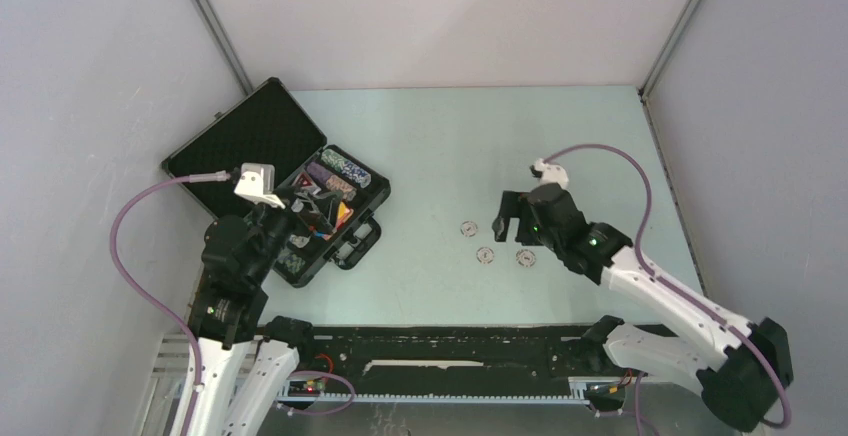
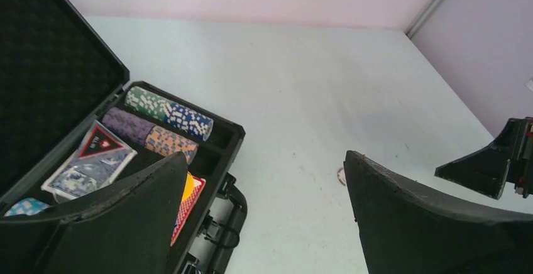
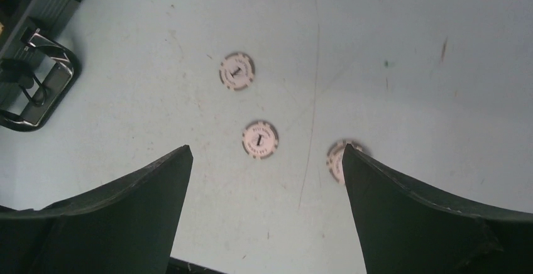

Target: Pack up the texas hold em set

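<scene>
The black briefcase lies open at the left, with its foam lid raised. Chip rows, a card deck with a dark triangular marker on it, and a red-backed deck lie inside. Three small round discs lie on the table: one, a second, and a third partly behind my right finger. My left gripper is open and empty over the case's front edge. My right gripper is open and empty well above the discs.
The case handle sticks out toward the table's middle and also shows in the right wrist view. Grey walls enclose the table on the left, back and right. A black rail runs along the near edge.
</scene>
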### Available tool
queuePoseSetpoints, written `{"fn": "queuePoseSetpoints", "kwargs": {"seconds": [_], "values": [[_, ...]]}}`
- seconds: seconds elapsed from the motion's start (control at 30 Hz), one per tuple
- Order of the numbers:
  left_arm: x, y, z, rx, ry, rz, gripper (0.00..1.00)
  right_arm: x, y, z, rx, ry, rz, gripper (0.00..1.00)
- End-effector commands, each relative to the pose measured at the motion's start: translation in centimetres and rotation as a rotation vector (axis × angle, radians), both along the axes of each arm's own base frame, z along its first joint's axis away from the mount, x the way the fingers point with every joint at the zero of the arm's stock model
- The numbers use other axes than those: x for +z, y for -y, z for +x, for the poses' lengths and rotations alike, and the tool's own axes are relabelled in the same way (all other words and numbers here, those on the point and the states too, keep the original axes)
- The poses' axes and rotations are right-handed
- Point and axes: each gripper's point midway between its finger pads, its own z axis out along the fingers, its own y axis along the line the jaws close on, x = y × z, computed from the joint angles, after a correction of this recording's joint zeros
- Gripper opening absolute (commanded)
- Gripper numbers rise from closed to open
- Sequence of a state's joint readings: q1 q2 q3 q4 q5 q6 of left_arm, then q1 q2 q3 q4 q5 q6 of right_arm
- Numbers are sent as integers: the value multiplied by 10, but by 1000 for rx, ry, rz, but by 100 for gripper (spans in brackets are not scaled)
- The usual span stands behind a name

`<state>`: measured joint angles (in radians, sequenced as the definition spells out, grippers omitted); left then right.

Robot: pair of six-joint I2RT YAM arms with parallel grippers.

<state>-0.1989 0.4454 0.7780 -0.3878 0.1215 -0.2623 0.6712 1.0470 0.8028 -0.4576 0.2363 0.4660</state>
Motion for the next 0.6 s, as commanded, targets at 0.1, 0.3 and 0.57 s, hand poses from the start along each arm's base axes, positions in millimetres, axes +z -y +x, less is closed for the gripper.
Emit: {"fn": "queuePoseSetpoints", "kwargs": {"seconds": [0.1, 0.3, 0.57], "values": [[-3, 15, -8, -84, 29, -25, 100, -24, 43, -19, -251, -132, 331, 97], [-6, 28, -12, -163, 23, -14, 100, -43, 52, -30, -230, -247, 280, 96], [-9, 31, -14, -175, 2, -1, 100, -75, 28, -24, -98, -390, 70, 100]]}}
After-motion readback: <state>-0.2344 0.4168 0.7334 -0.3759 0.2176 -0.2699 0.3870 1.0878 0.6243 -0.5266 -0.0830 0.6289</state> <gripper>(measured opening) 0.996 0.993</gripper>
